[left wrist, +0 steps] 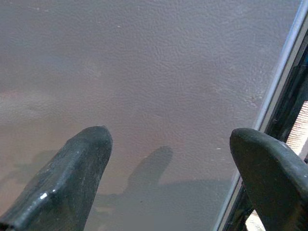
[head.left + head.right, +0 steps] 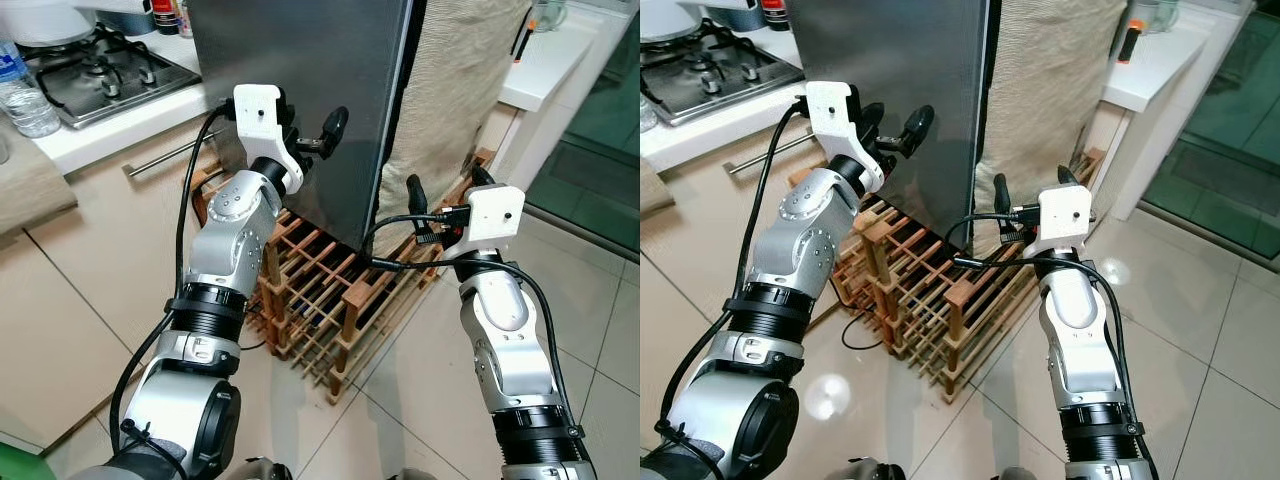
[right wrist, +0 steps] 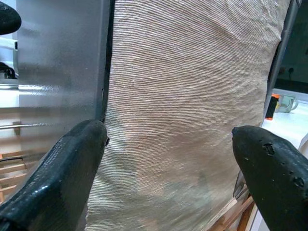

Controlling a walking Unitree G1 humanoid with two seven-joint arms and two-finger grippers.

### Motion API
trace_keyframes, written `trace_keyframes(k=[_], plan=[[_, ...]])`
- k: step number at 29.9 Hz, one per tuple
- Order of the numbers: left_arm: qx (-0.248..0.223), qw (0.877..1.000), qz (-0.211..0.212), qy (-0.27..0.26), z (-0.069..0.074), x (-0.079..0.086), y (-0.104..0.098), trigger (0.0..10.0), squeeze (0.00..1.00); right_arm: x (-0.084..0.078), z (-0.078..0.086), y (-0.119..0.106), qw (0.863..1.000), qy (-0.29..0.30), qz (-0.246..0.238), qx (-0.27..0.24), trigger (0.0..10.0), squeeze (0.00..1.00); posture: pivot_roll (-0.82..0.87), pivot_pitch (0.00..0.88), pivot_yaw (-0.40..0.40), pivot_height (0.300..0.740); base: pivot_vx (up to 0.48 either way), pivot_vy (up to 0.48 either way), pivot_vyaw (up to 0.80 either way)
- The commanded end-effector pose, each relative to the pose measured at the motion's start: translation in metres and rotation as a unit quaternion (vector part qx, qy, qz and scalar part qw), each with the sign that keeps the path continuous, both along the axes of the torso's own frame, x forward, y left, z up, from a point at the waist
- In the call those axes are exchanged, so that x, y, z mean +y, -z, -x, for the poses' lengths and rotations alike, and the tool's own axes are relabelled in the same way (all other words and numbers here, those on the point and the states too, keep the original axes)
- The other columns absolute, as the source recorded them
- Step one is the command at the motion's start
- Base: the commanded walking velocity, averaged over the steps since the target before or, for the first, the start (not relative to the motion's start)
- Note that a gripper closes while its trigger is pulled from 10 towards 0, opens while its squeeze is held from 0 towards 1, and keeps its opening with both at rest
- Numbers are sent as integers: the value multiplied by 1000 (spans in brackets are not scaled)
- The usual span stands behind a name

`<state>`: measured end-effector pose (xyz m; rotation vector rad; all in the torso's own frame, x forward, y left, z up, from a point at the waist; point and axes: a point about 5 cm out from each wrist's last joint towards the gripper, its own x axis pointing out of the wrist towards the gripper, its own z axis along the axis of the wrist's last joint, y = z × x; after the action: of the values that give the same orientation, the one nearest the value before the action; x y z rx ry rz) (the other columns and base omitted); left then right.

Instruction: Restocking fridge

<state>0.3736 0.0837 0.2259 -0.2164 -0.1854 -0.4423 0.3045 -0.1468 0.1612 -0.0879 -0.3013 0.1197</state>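
Two silver arms reached toward the fridge [image 2: 300,90], a tall steel-grey unit standing between a bench [image 2: 110,135] and a beige woven cloth [image 2: 455,90]. Fridge door shut. Wooden rack [image 2: 320,300] on the tiled floor at its foot. Left gripper [image 2: 312,140] raised just before the door's face, jaws apart, empty. Right gripper [image 2: 445,195] lower, facing the cloth beside the door's edge, jaws apart, empty.
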Motion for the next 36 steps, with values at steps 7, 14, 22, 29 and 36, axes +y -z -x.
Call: trace_keyframes(k=[7,14,22,29,36], plan=[[2,1000,9,-8,1,-3,0,10000,0,-4,-1,-1,1000,-7,6,-4,10000,0,-152,0,-6,727,0,0,0],[3,1000,9,-11,1,-2,1,10000,0,-10,3,2,1000,-5,14,2,10000,0,-143,0,-9,727,0,0,0],[33,999,0,-21,8,7,19,10000,0,-11,7,6,1000,4,7,7,10000,0,-133,4,8,727,0,0,0],[16,1000,-19,-7,12,0,18,10000,0,-9,3,5,1000,1,0,5,10000,0,-117,10,8,727,0,52,0],[-25,999,-45,3,16,-3,3,10000,0,2,1,8,1000,-16,-1,6,10000,0,-86,10,3,727,0,463,0]])
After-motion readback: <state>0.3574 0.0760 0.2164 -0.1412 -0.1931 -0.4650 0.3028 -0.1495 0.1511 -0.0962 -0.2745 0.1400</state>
